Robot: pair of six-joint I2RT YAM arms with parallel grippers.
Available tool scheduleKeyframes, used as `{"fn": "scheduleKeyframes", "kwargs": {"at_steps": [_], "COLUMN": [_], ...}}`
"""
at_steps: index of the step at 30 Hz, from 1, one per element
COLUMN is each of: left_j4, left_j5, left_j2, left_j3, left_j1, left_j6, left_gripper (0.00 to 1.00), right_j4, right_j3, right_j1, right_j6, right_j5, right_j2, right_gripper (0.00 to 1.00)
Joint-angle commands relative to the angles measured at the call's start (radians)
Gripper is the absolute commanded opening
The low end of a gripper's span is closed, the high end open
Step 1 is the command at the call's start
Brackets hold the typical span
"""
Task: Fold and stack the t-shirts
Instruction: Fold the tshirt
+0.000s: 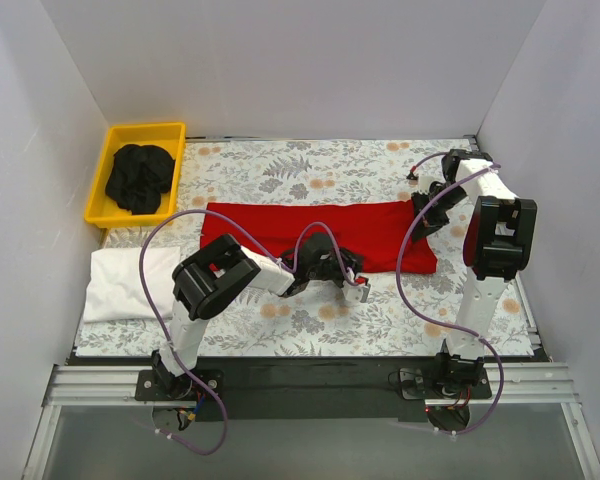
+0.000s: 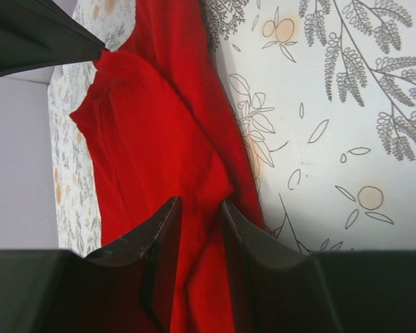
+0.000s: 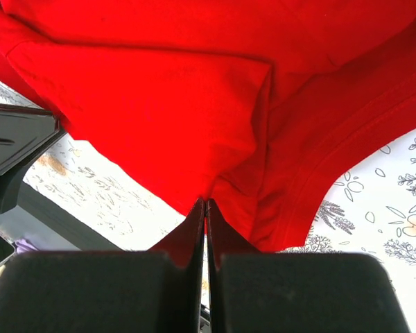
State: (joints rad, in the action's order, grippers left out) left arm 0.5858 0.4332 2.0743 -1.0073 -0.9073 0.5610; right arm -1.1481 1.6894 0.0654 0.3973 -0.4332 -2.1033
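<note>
The red t-shirt lies as a long folded strip across the middle of the floral cover. My left gripper is at its near edge; in the left wrist view its jaws stand a little apart with bunched red cloth lying between them. My right gripper is at the strip's right end; in the right wrist view it is shut on the edge of the red cloth. The white t-shirt lies folded at the left. The black t-shirt is crumpled in a yellow bin.
The yellow bin stands at the back left corner. White walls close in the back and both sides. The floral cover shows bare between the red strip and the black near rail. Purple cables loop from both arms.
</note>
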Motion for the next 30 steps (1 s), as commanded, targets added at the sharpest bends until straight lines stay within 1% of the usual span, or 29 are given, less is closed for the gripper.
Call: {"fn": "scheduleKeyframes", "kwargs": {"at_steps": [1, 4, 6, 8, 9, 15, 19, 23, 30], "left_j4": [0.08, 0.08, 0.078, 0.065, 0.059, 0.046, 0.046, 0.036, 0.049], "left_j5": [0.003, 0.006, 0.012, 0.013, 0.015, 0.018, 0.01, 0.004, 0.009], "left_j2": [-0.002, -0.013, -0.022, -0.022, -0.019, -0.028, -0.042, -0.04, -0.026], "left_j3": [0.004, 0.001, 0.003, -0.002, -0.002, -0.013, -0.039, -0.076, -0.093], "left_j1": [-0.008, -0.008, -0.008, -0.008, -0.008, -0.002, 0.019, 0.053, 0.096], "left_j6": [-0.004, -0.021, -0.032, -0.03, -0.026, -0.041, -0.116, -0.157, -0.153], "left_gripper": [0.29, 0.25, 0.15, 0.04, 0.0, 0.0, 0.0, 0.0, 0.0], "right_j4": [-0.025, -0.029, -0.03, -0.036, -0.036, -0.039, -0.039, -0.041, -0.039], "right_j3": [0.042, 0.047, 0.055, 0.064, 0.073, 0.098, 0.119, 0.145, 0.196], "right_j1": [0.005, 0.004, 0.005, 0.005, 0.005, 0.005, 0.005, 0.005, 0.007], "right_j6": [0.009, 0.009, 0.009, 0.009, 0.009, 0.008, 0.008, 0.005, -0.003], "right_j5": [-0.018, -0.024, -0.032, -0.041, -0.048, -0.078, -0.099, -0.122, -0.156], "right_j2": [-0.011, -0.008, -0.009, -0.011, -0.012, -0.027, -0.046, -0.061, -0.089], "right_gripper": [0.01, 0.01, 0.01, 0.01, 0.01, 0.01, 0.01, 0.01, 0.01]}}
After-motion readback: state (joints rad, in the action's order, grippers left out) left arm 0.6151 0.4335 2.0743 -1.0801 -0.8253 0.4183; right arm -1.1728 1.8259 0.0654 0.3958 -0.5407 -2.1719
